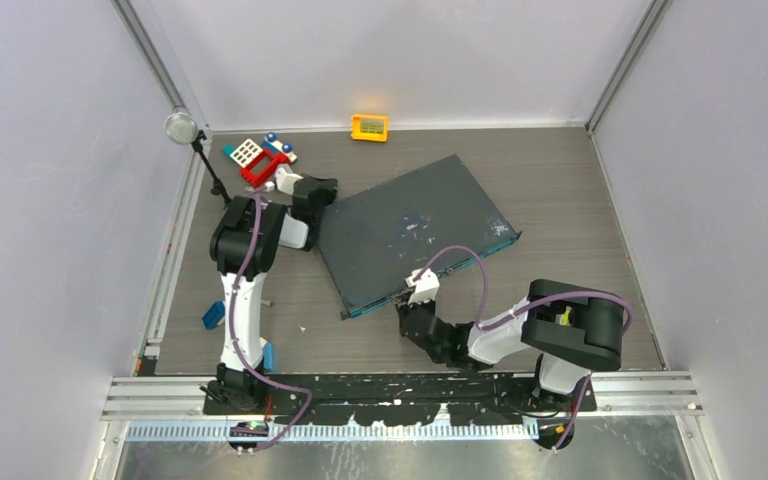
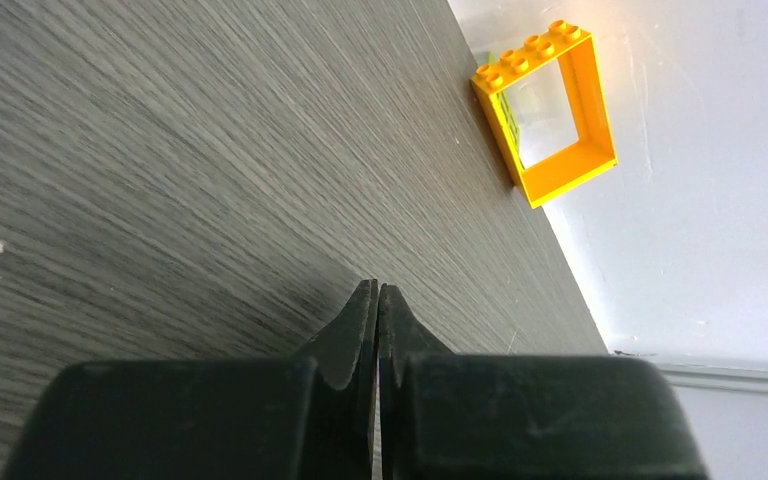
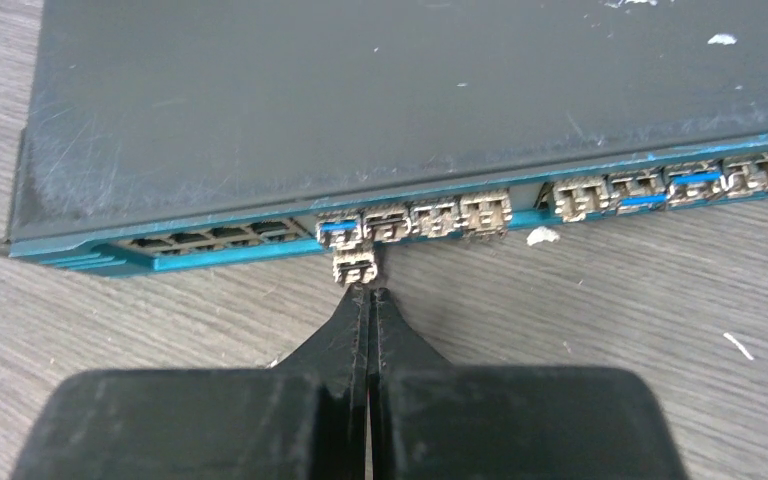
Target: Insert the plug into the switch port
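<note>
Metal plug [image 3: 354,268] at the switch port [image 3: 339,231] is backed by closed right fingers [image 3: 353,335]; left fingers [image 2: 358,335] are closed, empty. Pushed askew, it may be jammed.

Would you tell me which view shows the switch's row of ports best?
Right wrist view: the row of ports faces the camera up close. Top external shows only the switch's thin teal edge; left wrist shows none of it.

Black-and-white left arm [image 1: 245,262], right arm [image 1: 560,335]; purple cables [image 1: 485,290]; tapered black left tool [image 2: 377,292], right tool [image 3: 370,297].
</note>
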